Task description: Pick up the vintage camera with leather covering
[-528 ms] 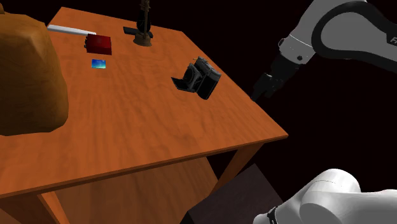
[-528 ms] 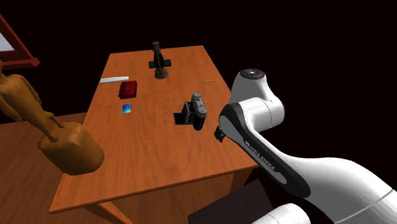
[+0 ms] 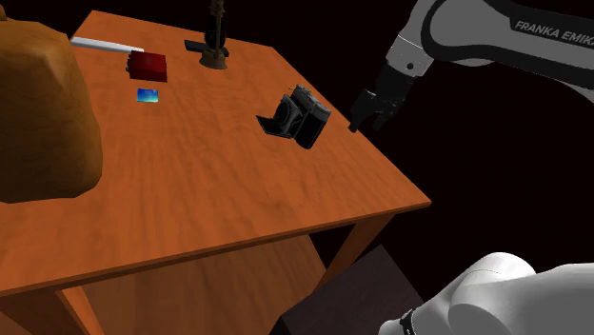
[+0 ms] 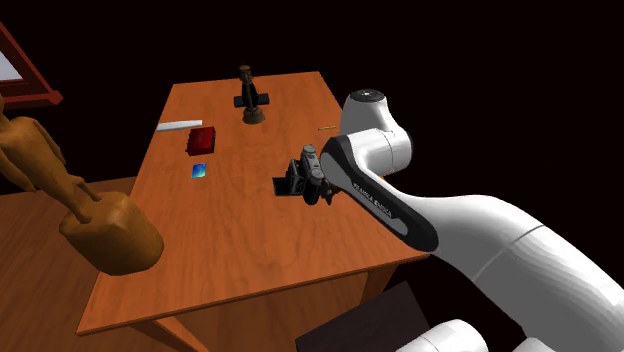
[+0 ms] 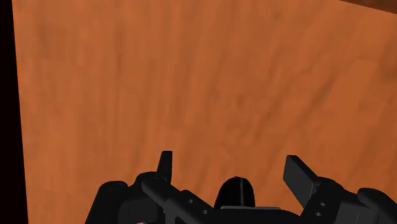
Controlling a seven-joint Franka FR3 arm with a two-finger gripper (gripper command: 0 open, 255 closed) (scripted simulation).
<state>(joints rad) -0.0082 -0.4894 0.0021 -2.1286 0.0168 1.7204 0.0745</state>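
The vintage camera (image 3: 297,118) is a small black body with a folded-out front flap. It stands on the wooden table (image 3: 219,190) near the edge on the shoulder view's right, and the camera (image 4: 305,176) also sits mid-table in the second exterior view. My black gripper (image 3: 366,118) hangs above the table's edge, a short way to the camera's right in the shoulder view and apart from it. In the wrist view the gripper (image 5: 232,168) is open over bare table wood (image 5: 191,83), with nothing between its fingers.
At the far end of the table are a red box (image 3: 148,65), a small blue-green card (image 3: 147,94), a white bar (image 3: 105,43) and a dark statuette (image 3: 215,43). A large wooden figure (image 4: 100,225) stands near the table's corner. A thin yellow stick (image 4: 328,127) lies near the right edge.
The arm has swung toward the table. The gripper moved left and slightly up in the shoulder view, now much closer to the camera. Nothing on the table has moved.
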